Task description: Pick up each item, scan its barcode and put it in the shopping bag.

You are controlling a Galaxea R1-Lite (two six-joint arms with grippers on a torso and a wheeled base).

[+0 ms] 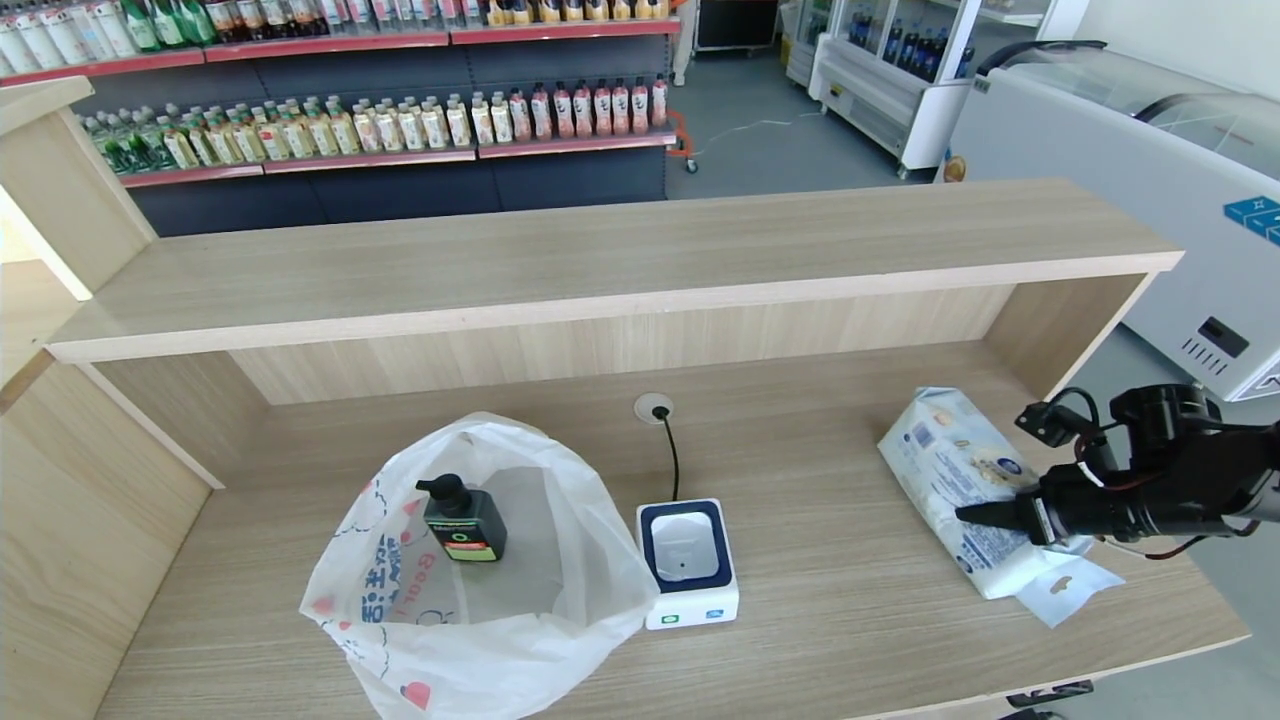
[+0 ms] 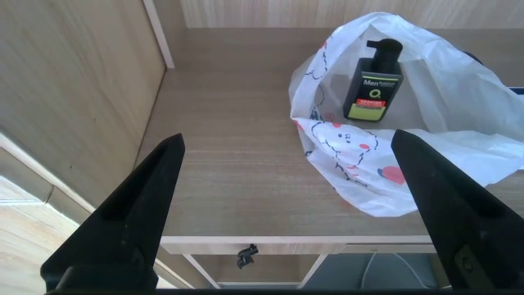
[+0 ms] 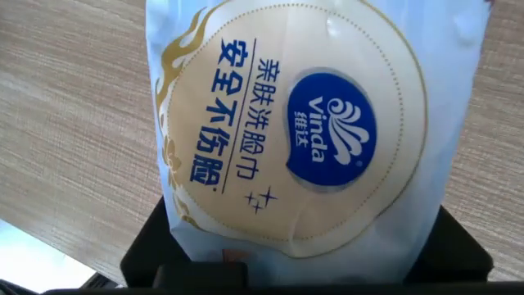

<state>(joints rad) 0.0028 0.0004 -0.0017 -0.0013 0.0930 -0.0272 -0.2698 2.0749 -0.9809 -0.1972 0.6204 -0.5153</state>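
Shop shelving with rows of drink bottles runs behind the pale wood-grain bench, which has a raised ledge along its far side. My left hand hangs spread wide and empty above the bench's left near edge, beside the wooden side wall. Just to its right the white plastic shopping bag with red and blue print lies with its mouth open. A dark pump bottle with a green and red label stands upright inside it. Next to the bag, nearly touching it, sits the white square barcode scanner with a dark blue frame. Its black cable runs back to a round port in the bench. Well apart to the right, a white and blue soft pack of tissues stands tilted on its edge on the bench. My right hand lies low against the pack's right side. It grips the pack. A white chest freezer stands beyond the bench's right end.
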